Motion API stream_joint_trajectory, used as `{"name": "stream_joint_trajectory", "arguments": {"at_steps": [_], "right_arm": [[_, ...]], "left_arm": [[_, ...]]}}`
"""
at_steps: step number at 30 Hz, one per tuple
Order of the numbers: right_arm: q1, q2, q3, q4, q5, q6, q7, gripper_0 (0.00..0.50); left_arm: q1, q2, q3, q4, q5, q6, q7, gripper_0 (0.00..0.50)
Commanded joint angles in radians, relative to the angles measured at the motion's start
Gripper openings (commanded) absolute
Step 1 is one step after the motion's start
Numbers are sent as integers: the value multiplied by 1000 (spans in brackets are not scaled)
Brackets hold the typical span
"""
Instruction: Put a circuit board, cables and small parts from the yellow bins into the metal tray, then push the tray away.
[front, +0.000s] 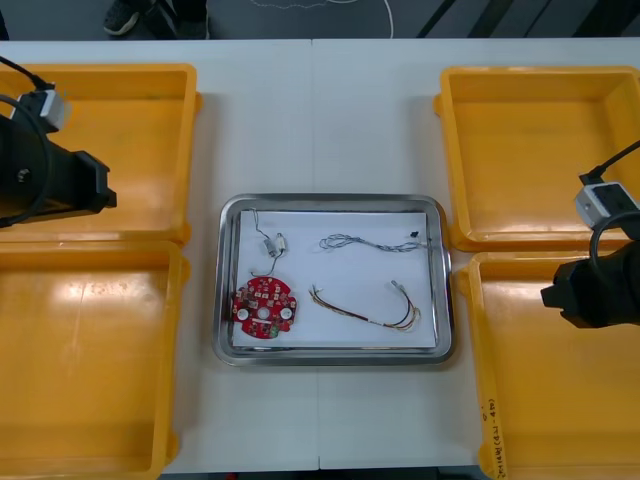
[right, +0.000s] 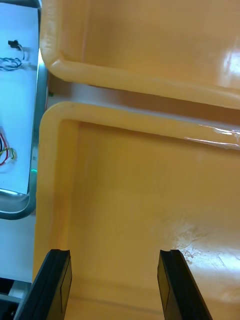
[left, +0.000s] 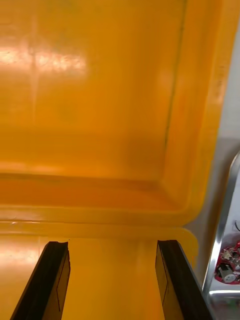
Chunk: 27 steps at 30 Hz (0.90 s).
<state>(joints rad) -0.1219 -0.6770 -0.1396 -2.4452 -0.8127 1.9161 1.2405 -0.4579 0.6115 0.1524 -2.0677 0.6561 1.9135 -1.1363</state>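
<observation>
While both arms hang at 9 and 3 o'clock of the desk (front: 320, 110), neither holds anything.

Left tool (left: 112, 247): fingers (left: 52, 280) spread wide with nothing between them. It hovers over the far left bin, right at its 6 o'clock rim where that butts against the near left bin.

Right tool (right: 115, 255): same state, fingers (right: 175, 285) parted on nothing. It's over the near right bin (front: 560, 420), along its 9 o'clock wall. Far right bin (front: 530, 150) sits at 12 o'clock from it, rims close together.

Metal tray (front: 228, 300) sits mid-desk, white inside, with the left bins at its 9 o'clock and the right bins at 3. Its 3 o'clock rim is hard up by the right bins; can't tell if it touches. A narrow strip of desk shows on the 9 o'clock side.

Tray contents:
- round red circuit board (front: 264, 309) flat at 7 o'clock, near the corner
- blue-and-white cable (front: 365, 243) stretched out at 1 o'clock
- red-and-yellow cable (front: 375, 315) curved at 4 o'clock
- thin grey lead (front: 268, 240) with a small light piece on it at 11 o'clock, kind unclear

The lead runs down toward the board's 12 o'clock edge; contact not resolvable. The two cables lie apart from each other and from the board.
</observation>
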Motion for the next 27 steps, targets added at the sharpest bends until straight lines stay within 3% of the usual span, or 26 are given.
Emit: {"name": "stream_joint_trajectory", "arguments": {"at_steps": [1, 12, 18, 27], "right_arm": [[-2, -62, 64, -44, -16, 4, 46, 500], [-166, -99, 298, -26, 20, 4, 89, 500], [-289, -105, 465, 2, 53, 4, 117, 500], [-387, -105, 670, 12, 115, 4, 215, 500]], "left_arm": [[44, 73, 55, -38, 25, 6, -80, 500], [100, 151, 110, -38, 103, 6, -126, 500], [137, 154, 151, -54, 114, 6, -191, 500], [194, 159, 188, -83, 116, 6, -253, 500]]}}
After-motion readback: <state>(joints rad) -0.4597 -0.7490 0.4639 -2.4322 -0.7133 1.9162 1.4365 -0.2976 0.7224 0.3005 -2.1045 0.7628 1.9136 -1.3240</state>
